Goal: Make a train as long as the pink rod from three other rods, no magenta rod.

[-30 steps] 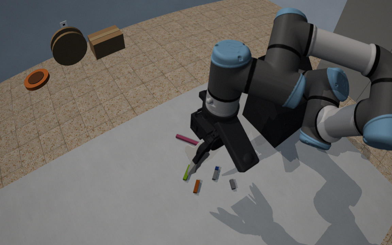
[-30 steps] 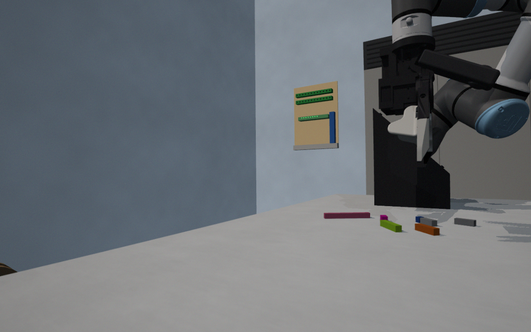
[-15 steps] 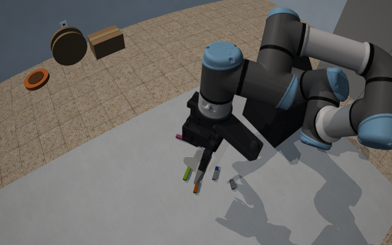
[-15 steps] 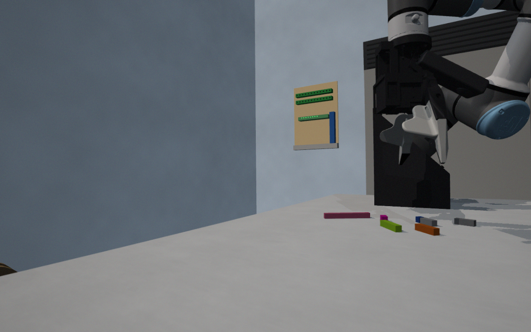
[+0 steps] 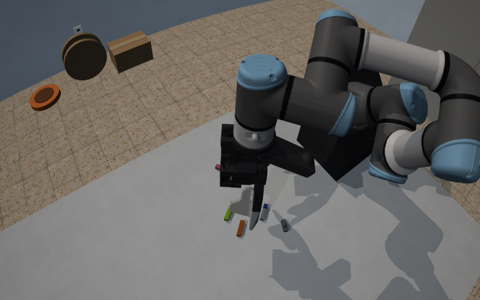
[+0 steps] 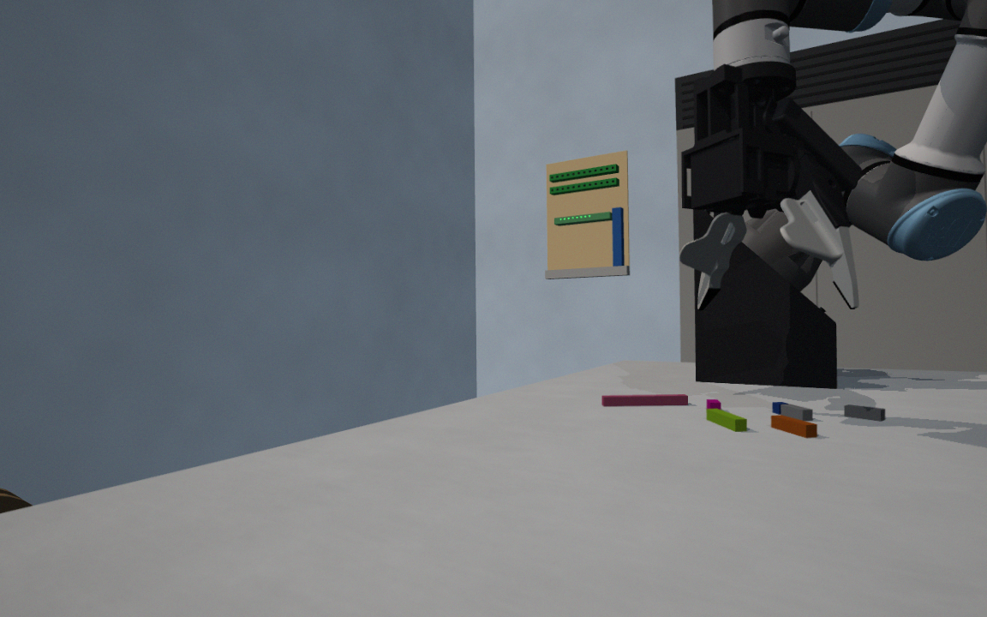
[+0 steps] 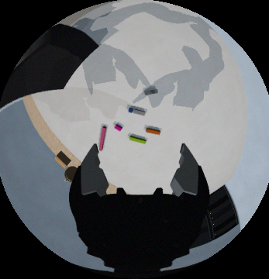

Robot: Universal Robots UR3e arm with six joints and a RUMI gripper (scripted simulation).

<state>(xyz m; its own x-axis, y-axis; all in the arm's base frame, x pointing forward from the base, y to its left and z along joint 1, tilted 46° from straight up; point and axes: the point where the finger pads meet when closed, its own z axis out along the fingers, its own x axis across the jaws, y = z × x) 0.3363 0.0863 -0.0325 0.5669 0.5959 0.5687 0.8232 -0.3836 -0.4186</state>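
My gripper point(image 6: 779, 307) point(image 7: 139, 144) is open and empty, above the table. A blue rod point(image 5: 265, 205) point(image 6: 778, 408) point(image 7: 130, 110) and a grey rod point(image 5: 263, 214) point(image 6: 797, 412) point(image 7: 139, 111) lie in line, end to end, seemingly touching. The orange rod point(image 5: 240, 228) point(image 6: 792, 426) point(image 7: 153, 131) lies apart from them, nearly parallel. The lime rod point(image 5: 227, 214) point(image 6: 726, 419) point(image 7: 137, 139) lies beyond the orange one from the grey pair side. The long pink rod point(image 5: 217, 167) point(image 6: 644, 400) point(image 7: 102, 139) is mostly hidden by the gripper in the top view.
A second grey rod point(image 5: 284, 225) point(image 6: 864, 412) point(image 7: 151, 91) lies apart in the arm's shadow. A short magenta rod point(image 6: 713, 404) point(image 7: 118, 127) lies between the pink rod and the blue rod, hidden in the top view. The arm's black base point(image 5: 336, 149) point(image 6: 762, 344) stands behind the rods.
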